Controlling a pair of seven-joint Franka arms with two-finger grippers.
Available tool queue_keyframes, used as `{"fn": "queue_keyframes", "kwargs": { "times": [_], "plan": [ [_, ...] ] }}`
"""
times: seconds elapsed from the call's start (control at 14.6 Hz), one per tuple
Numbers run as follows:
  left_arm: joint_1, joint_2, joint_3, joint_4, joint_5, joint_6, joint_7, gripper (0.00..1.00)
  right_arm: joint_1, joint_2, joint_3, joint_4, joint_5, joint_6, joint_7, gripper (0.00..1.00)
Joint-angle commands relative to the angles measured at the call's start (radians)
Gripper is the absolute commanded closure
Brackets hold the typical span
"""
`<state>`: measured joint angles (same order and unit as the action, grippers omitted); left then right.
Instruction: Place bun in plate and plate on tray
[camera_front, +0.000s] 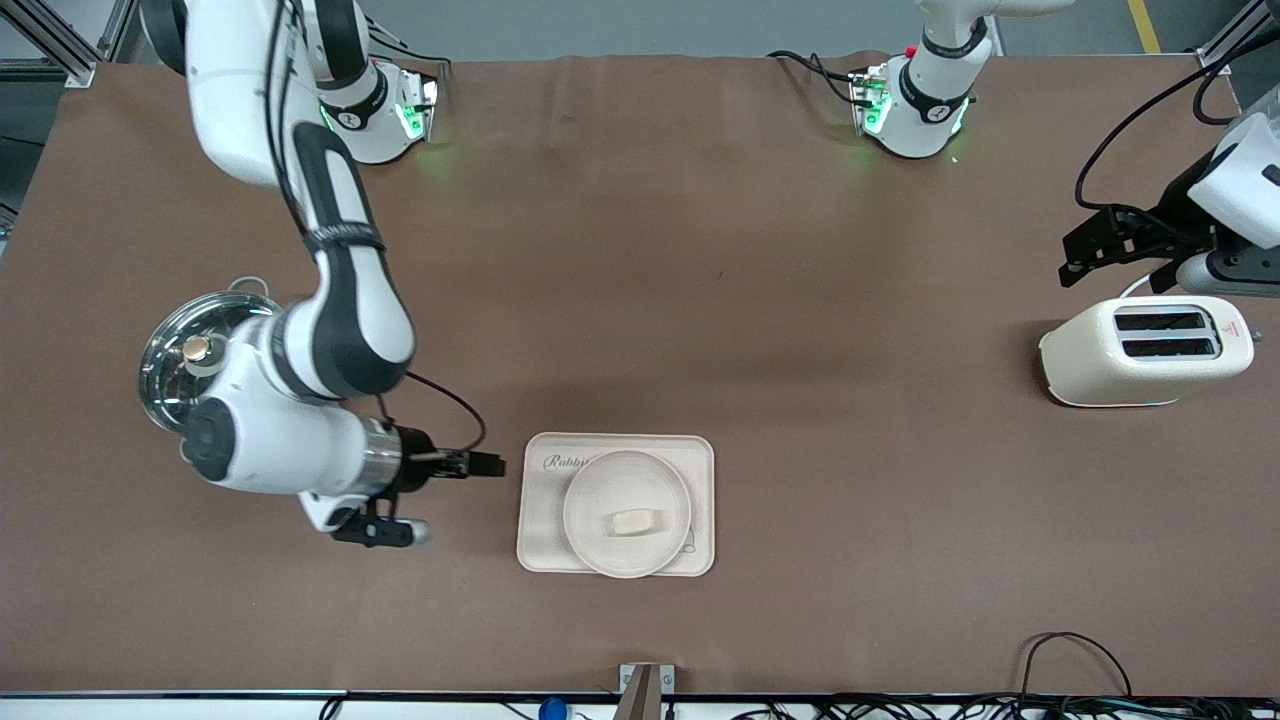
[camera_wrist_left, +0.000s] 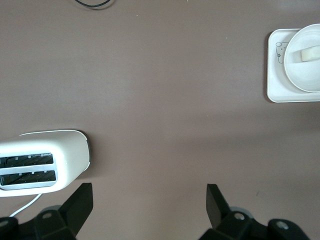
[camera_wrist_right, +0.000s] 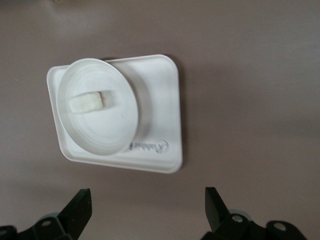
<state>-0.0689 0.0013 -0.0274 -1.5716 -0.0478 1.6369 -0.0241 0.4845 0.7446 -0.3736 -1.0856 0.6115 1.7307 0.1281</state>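
Brown cloth covers my desk (camera_front: 700, 250). Nearest me, the bun (camera_front: 630, 522) lies in the plate (camera_front: 590, 500), which sits on the tray (camera_front: 705, 480). Beside it my right end effector (camera_wrist_right: 147, 210) hangs spread wide, holding nothing. My left end effector (camera_wrist_left: 150, 207), likewise wide and unloaded, waits over bare cloth near the toaster (camera_front: 1140, 352).

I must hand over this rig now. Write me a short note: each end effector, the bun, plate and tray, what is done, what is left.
Right end effector: open, empty, over the table beside the tray.
Left end effector: open, empty, waiting above the toaster.
Bun lies in the plate; plate sits on the tray.
Done: both placements.
Left: nothing visible, perhaps only retracting the right arm.
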Motion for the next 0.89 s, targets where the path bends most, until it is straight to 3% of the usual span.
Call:
{"fn": "queue_keyframes", "kwargs": {
  "times": [0.0, 0.14, 0.41, 0.61, 0.82],
  "plan": [
    [0.001, -0.006, -0.016, 0.007, -0.009, -0.008, -0.016, 0.0, 0.002, -0.163, 0.004, -0.054, -0.198, -0.118, 0.002, 0.0],
    [0.003, -0.007, -0.026, 0.007, -0.009, -0.008, -0.048, 0.0, 0.002, -0.275, 0.005, -0.106, -0.338, -0.183, -0.005, 0.0],
    [0.003, -0.004, -0.028, 0.01, -0.007, -0.008, -0.057, 0.0, -0.035, -0.543, 0.002, -0.353, -0.433, -0.184, -0.096, 0.0],
    [0.008, -0.004, -0.028, 0.01, -0.007, -0.008, -0.057, 0.0, -0.037, -0.715, 0.005, -0.483, -0.588, -0.181, -0.099, 0.0],
    [0.009, -0.003, -0.028, 0.01, -0.007, -0.005, -0.057, 0.0, -0.035, -0.79, 0.005, -0.545, -0.596, -0.192, -0.1, 0.0]
  ]
}}
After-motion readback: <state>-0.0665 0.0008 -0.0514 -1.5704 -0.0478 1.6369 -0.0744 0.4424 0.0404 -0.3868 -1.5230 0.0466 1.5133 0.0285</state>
